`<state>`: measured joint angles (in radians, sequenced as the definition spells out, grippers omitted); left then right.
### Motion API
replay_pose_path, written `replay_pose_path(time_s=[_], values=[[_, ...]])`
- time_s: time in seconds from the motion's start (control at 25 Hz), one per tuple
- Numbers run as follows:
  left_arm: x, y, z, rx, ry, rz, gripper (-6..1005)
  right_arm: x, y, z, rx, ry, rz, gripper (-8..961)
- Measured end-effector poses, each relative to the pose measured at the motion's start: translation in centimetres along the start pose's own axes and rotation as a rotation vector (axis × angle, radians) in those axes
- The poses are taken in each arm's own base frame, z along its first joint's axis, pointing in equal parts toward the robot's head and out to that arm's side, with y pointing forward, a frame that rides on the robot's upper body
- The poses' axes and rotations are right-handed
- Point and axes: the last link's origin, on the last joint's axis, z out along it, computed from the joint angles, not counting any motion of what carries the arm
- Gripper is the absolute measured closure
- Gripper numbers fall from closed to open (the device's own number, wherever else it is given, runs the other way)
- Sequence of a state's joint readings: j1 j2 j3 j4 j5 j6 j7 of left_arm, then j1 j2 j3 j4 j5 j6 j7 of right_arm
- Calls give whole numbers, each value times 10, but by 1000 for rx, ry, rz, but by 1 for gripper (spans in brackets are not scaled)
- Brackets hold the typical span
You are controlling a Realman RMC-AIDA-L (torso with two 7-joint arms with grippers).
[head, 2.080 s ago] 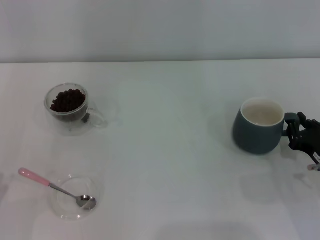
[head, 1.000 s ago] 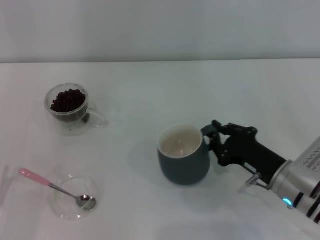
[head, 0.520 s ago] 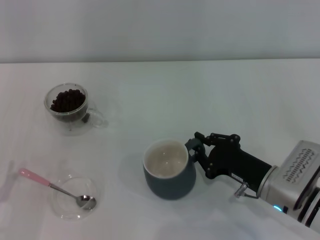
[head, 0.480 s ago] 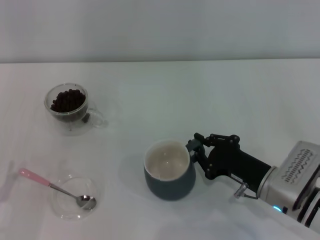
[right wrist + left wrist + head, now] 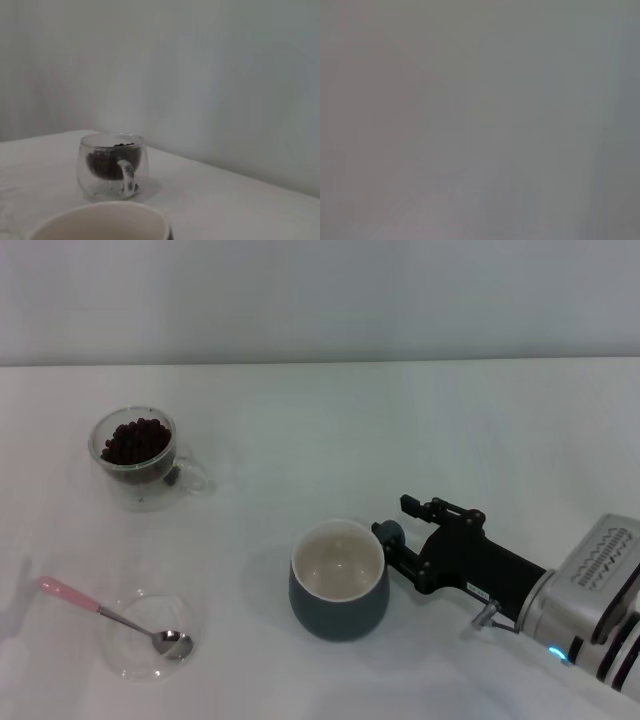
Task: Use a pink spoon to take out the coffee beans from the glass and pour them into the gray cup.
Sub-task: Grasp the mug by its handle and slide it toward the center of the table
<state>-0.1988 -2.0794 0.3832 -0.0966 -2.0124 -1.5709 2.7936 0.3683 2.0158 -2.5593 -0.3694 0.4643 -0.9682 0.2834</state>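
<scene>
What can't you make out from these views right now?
- Left hand: outside the head view; the left wrist view is uniform gray.
- Gray cup handle: partly hidden behind the right hand in the head view.
- Gray cup in the right wrist view: cut off by the edge, only the rim shows.

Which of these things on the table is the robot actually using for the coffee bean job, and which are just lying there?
Part of the job:
pink spoon
coffee beans
glass
gray cup
right gripper, open beside the cup's handle

Just lying there:
shallow glass dish, with the spoon's bowl resting in it
</scene>
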Motion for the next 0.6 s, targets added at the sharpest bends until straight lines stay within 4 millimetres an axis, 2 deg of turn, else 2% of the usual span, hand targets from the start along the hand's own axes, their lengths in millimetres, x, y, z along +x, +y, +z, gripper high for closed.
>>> replay_pose_path(time_s=[0.4, 0.6], values=[[0, -1, -1, 4, 0, 1, 123, 9, -6, -11, 9, 29, 44, 226], [0, -1, -2, 6, -2, 1, 123, 9, -1, -13, -27, 25, 62, 77]])
